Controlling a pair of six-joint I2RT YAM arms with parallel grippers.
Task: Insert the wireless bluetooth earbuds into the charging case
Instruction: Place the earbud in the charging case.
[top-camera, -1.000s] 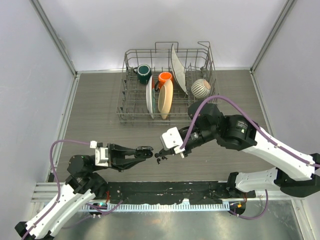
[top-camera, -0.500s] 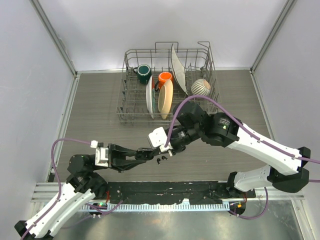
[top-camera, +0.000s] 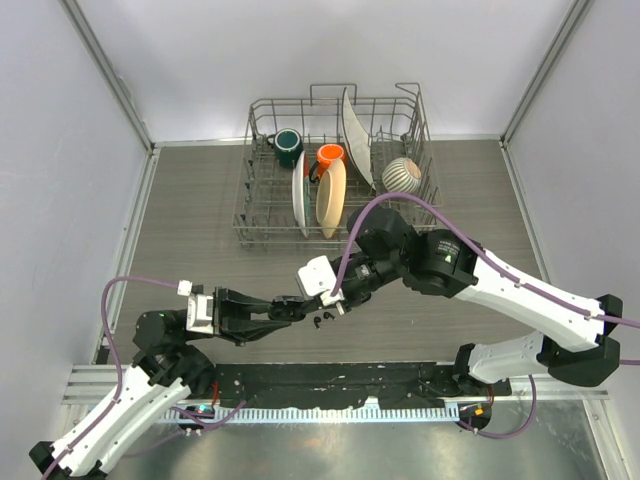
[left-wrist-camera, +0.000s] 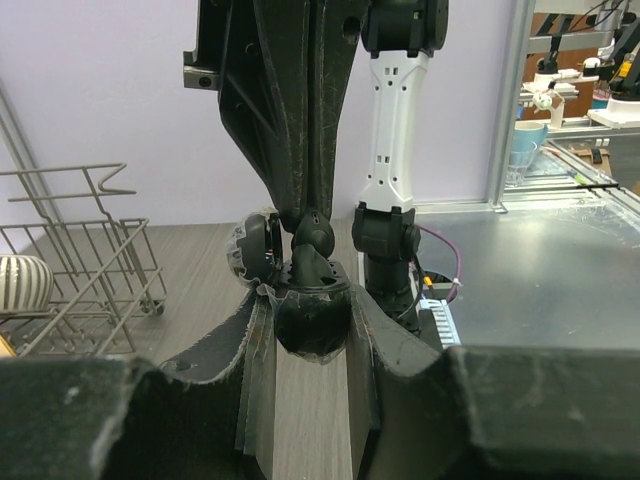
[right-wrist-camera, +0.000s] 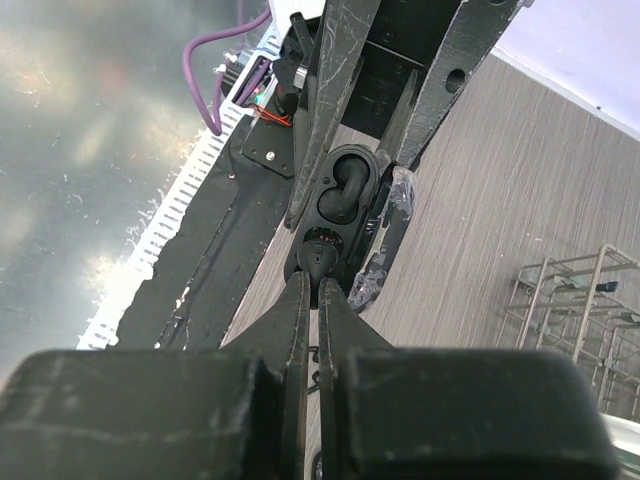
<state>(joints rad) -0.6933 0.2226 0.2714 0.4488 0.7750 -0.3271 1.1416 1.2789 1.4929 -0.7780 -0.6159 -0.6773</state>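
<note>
Left claw (top-camera: 292, 306) clamps the case (right-wrist-camera: 345, 195) steady; right claw (right-wrist-camera: 312, 290), just above, pinches the earbud (right-wrist-camera: 318, 262) we mean to seat.

Closed in by pale lilac walls (top-camera: 320, 50), with aluminium posts (top-camera: 108, 72) running up the corners. Below, a grey wood-grain tabletop (top-camera: 190, 210), edged at the near side by a brushed metal sheet (top-camera: 380, 450) catching soft, blotchy glare. Evenly lit, bright throughout.
</note>
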